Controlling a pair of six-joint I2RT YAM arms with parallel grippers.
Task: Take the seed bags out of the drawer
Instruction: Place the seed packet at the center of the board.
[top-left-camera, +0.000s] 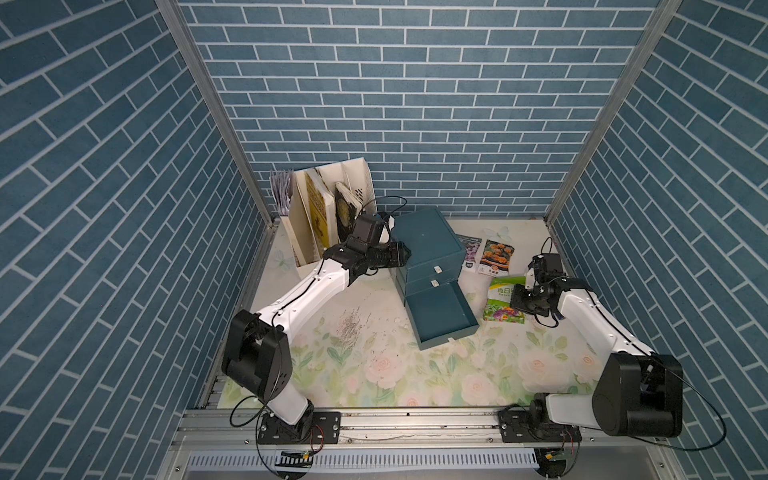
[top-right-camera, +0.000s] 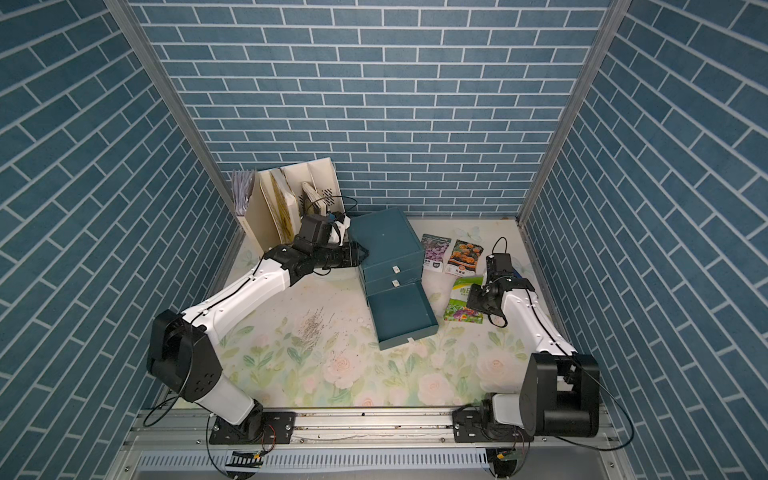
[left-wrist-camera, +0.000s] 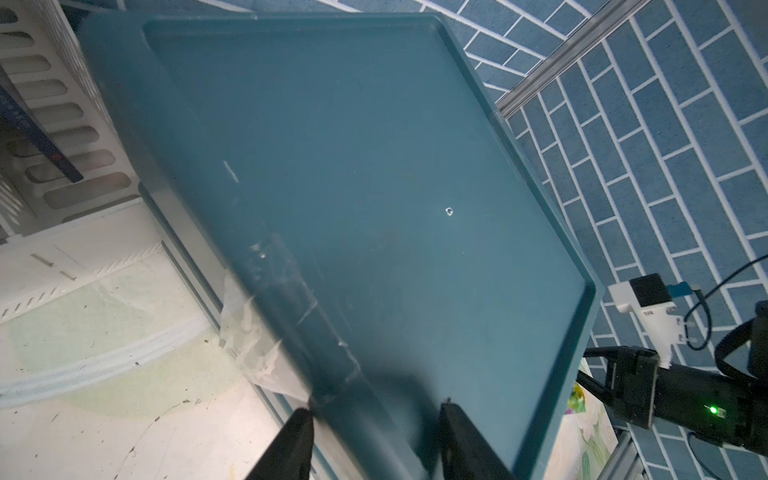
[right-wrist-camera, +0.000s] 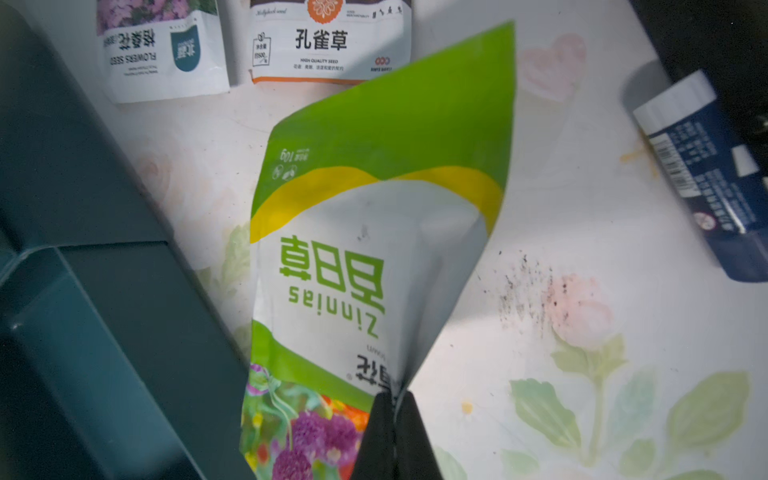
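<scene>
Since the pulled-out teal plastic bottom drawer (top-left-camera: 436, 311) looks empty, I'd say everything's out. Just right of it, toward the floral table's (top-left-camera: 353, 365) right edge, the right gripper (right-wrist-camera: 394, 399) is pinching the side edge of the glossy green zinnia seed packet (right-wrist-camera: 374, 208). It curls, so it's light, floppy and probably slick; grab a sealed edge. Its long axis runs front to back, flower end frontward.

Further back, the purple-bloom seed packet (top-left-camera: 469, 251) and orange-marigold seed packet (top-left-camera: 496, 255) lie flat beside the teal three-drawer cabinet (top-left-camera: 428, 241). The left gripper (left-wrist-camera: 376, 409) clamps its top edge.

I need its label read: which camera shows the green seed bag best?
Right wrist view: the green seed bag fills it, print legible, pinched in the right claw. Both top views show it small, partly behind the arm; left wrist view, a sliver at most.
</scene>
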